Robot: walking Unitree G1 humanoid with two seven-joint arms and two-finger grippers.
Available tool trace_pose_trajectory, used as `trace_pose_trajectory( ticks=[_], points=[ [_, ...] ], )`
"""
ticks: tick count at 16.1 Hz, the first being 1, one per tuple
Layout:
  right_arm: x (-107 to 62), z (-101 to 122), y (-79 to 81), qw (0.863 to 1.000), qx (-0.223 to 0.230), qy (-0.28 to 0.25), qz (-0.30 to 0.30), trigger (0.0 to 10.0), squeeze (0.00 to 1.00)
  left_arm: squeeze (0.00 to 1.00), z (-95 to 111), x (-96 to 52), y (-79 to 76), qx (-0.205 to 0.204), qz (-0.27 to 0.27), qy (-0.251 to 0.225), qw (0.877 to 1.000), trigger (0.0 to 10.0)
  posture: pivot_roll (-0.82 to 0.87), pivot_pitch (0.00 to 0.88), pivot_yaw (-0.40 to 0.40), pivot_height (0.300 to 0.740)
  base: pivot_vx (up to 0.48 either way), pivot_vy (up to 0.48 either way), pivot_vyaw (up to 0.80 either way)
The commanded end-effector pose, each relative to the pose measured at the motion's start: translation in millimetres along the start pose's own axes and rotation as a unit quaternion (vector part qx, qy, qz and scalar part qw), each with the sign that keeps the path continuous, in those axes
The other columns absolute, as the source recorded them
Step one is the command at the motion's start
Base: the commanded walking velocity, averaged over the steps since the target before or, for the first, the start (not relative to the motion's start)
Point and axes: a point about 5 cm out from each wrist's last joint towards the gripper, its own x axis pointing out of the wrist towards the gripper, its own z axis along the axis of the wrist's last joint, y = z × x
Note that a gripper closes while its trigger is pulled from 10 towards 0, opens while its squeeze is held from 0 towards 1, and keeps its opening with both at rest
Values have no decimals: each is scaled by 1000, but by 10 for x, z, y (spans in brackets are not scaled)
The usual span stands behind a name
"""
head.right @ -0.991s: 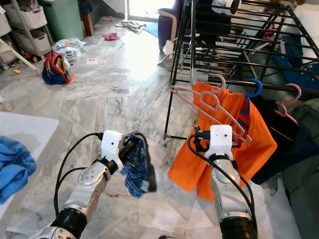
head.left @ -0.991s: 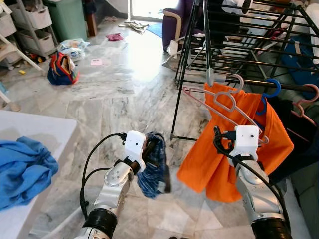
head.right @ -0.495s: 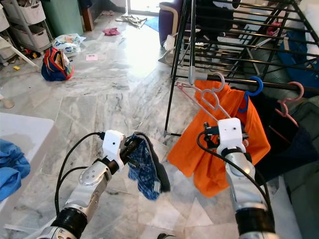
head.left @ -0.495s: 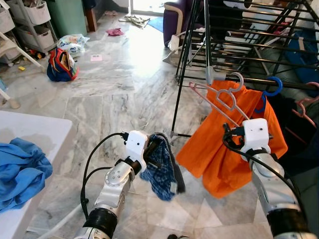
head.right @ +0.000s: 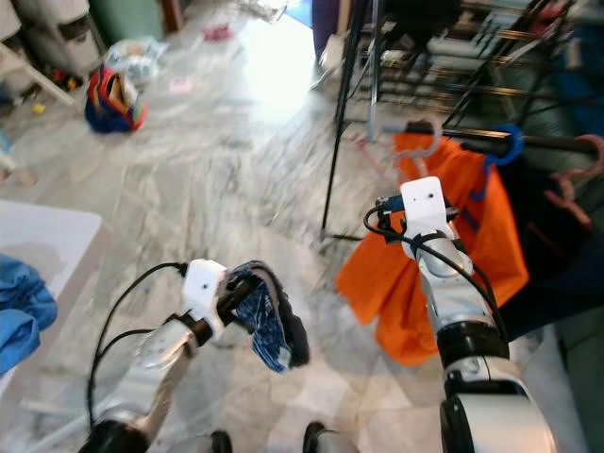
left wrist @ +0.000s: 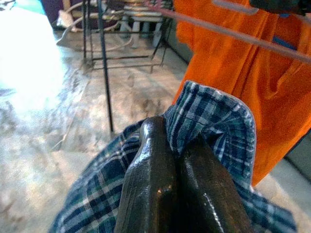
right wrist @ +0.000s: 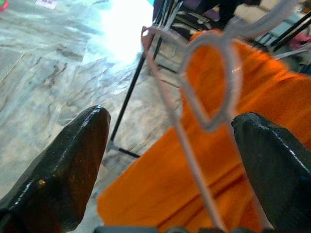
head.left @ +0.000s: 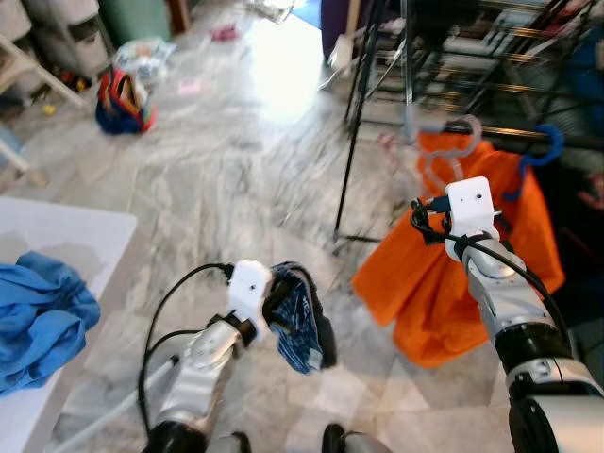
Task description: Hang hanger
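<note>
Black drying rack (head.left: 444, 66) at upper right. Orange garment (head.left: 444, 274) draped below, right of centre, pale pink hanger (right wrist: 214, 82) hooked on the rail above. Right gripper (right wrist: 175, 141) spread wide, hanger between fingers untouched. Left gripper (left wrist: 170, 179) pressed together, pinching plaid cloth (head.left: 297, 326) at lower centre. Best: confirm hook seated, then withdraw straight back, avoiding snagging the frame.

Marble floor and white tabletop
A colourful bag (head.left: 121, 107) sits on the floor (head.left: 236, 160); blue cloth (head.left: 42, 321) lies on the tabletop (head.left: 66, 236).
</note>
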Motion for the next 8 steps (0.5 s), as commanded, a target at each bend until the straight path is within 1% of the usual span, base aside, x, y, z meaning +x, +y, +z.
trace_pose_trajectory(
  ticks=[1,2,3,5,6,8],
  points=[
    [11,-18,-46,1000,4,2,-15,10000,0,0,33,-59,2,-2,-4,-4,1000,10000,120,281,-29,740,0,0,0],
    [17,1,-53,1000,4,-2,-20,10000,0,0,46,-73,12,0,-2,-5,1000,10000,125,282,-29,740,0,0,0],
    [25,36,-38,1000,2,-19,-24,10000,0,0,92,-117,44,3,7,-8,1000,10000,146,279,-36,740,0,0,0],
    [-19,0,8,999,3,-33,-27,10000,0,0,128,-168,101,1,25,-11,1000,10000,136,260,-44,740,0,0,0],
    [-151,-88,74,998,19,-47,-38,10000,0,0,125,-203,164,-11,46,-14,999,10000,120,241,-46,740,0,0,0],
    [-323,-164,120,996,33,-57,-65,10000,0,0,109,-207,200,-24,62,-19,998,10000,83,217,-43,740,0,0,0]
  ],
)
